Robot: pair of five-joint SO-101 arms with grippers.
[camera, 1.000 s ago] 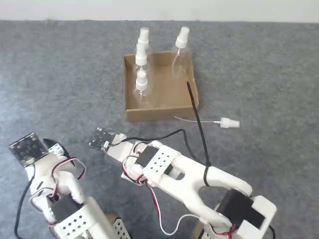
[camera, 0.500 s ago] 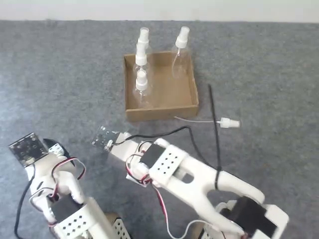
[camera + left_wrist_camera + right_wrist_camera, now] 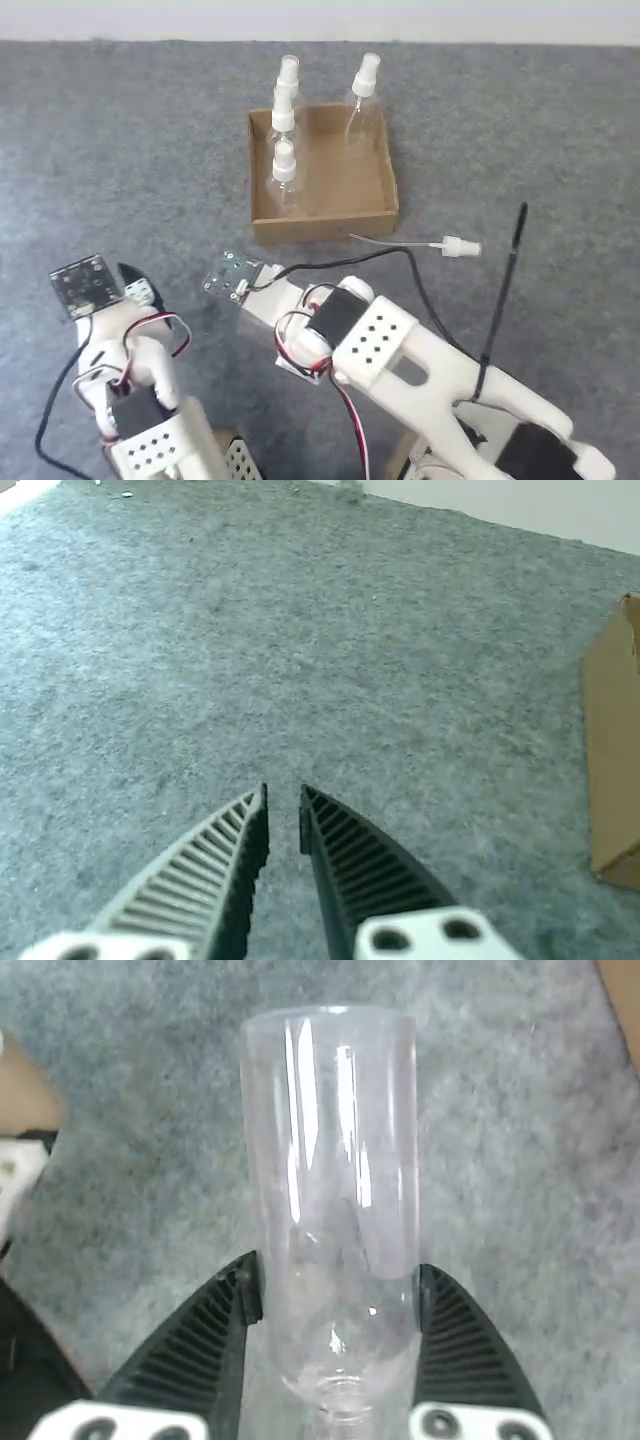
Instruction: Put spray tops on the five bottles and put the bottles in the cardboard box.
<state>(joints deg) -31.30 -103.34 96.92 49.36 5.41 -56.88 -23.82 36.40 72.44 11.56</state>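
- The right claw pinches a clear bottle near its neck end, one finger on each side. The bottle carries no spray top, and its base points away from the wrist, over the grey surface.
- The left claw is spread only slightly, with a narrow gap between the tips and nothing between them. It hangs over bare surface, and a corner of the cardboard box is near it to one side.
- In the high view both arms sit at the near edge, the left arm well apart from the box and the right arm just in front of it.
- The box lies open-topped on the surface, beyond the arms.
- Four capped bottles stand upright at the box: one near the middle, one by the back wall, one at the far right corner, and a rearmost one whose base is hidden, so I cannot tell whether it stands inside.
- A loose spray top lies on the surface just beside the box's near right corner, its thin tube pointing toward the box.
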